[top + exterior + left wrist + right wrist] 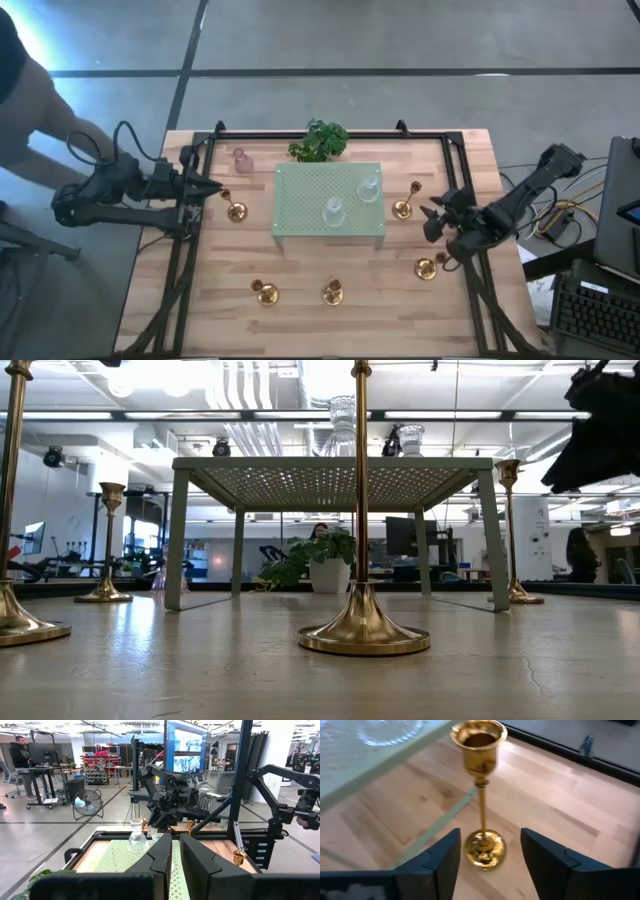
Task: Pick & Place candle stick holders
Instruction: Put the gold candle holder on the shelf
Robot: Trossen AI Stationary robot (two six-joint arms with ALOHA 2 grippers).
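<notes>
Approach looked in hand: right gripper, jaws apart, still short of a gold holder beside the green stand's right edge; grasp next; left gripper shut

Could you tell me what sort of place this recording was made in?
Probably a robotics lab or open workshop: a wooden table framed by black rails, a big wall screen beyond it, and a person at a standing desk among racks of gear.

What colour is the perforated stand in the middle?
Pale green stand, dotted with small holes; clearest in the high view.
</notes>
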